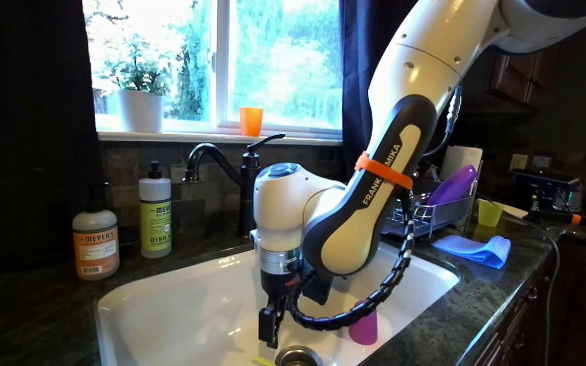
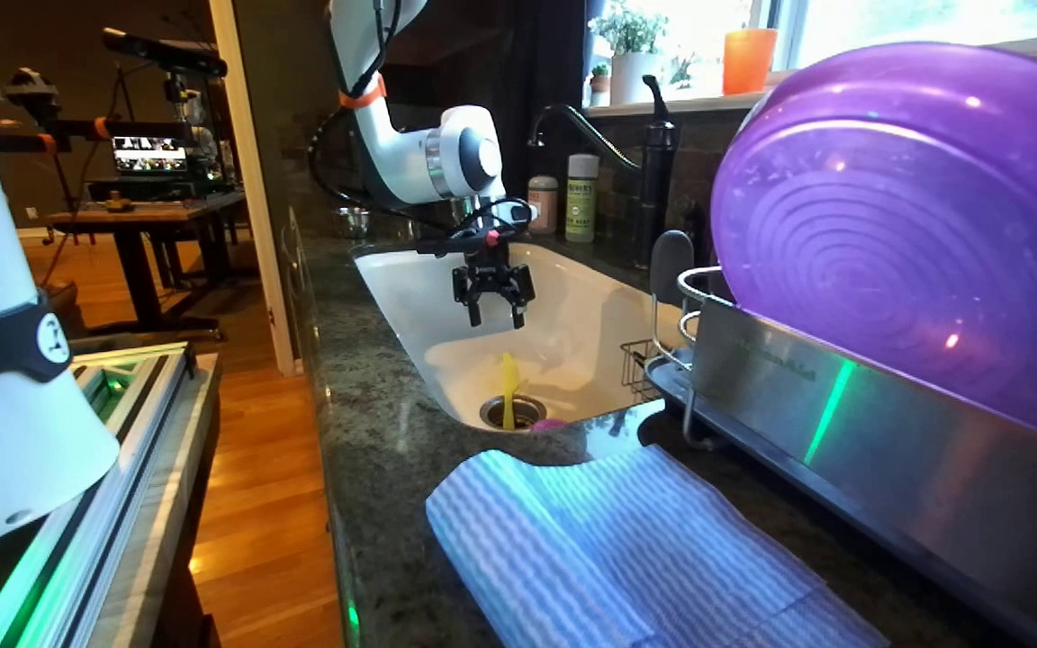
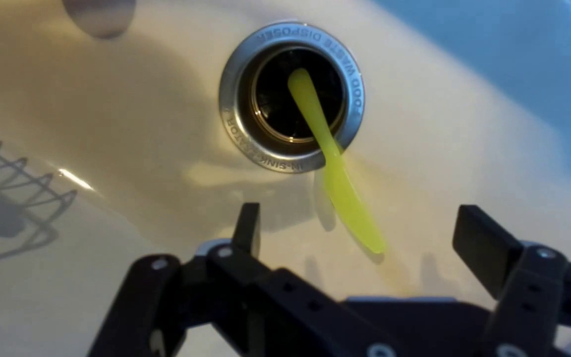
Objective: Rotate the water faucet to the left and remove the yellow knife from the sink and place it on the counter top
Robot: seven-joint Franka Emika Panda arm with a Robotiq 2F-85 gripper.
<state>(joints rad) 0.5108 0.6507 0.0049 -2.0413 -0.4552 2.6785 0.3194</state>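
Note:
The yellow knife (image 3: pixel 347 198) lies in the white sink (image 1: pixel 181 300), its handle end over the drain opening and its blade on the basin floor. It also shows in both exterior views (image 1: pixel 262 361) (image 2: pixel 509 387). My gripper (image 3: pixel 359 210) is open and empty, hanging inside the sink above the floor (image 2: pixel 496 315). In the wrist view the blade tip shows between the fingers, untouched. The dark water faucet (image 1: pixel 248 198) stands behind the sink; its spout points left towards the soap bottles, also in an exterior view (image 2: pixel 658 171). The dark counter top (image 2: pixel 374 504) surrounds the sink.
A purple cup (image 1: pixel 364 325) stands in the sink near the drain (image 1: pixel 298 351). A wire basket (image 2: pixel 637 364) is at the sink wall. Soap bottles (image 1: pixel 95 249) (image 1: pixel 155 223), a blue cloth (image 2: pixel 590 549) and a dish rack with a purple bowl (image 2: pixel 888 225) surround the sink.

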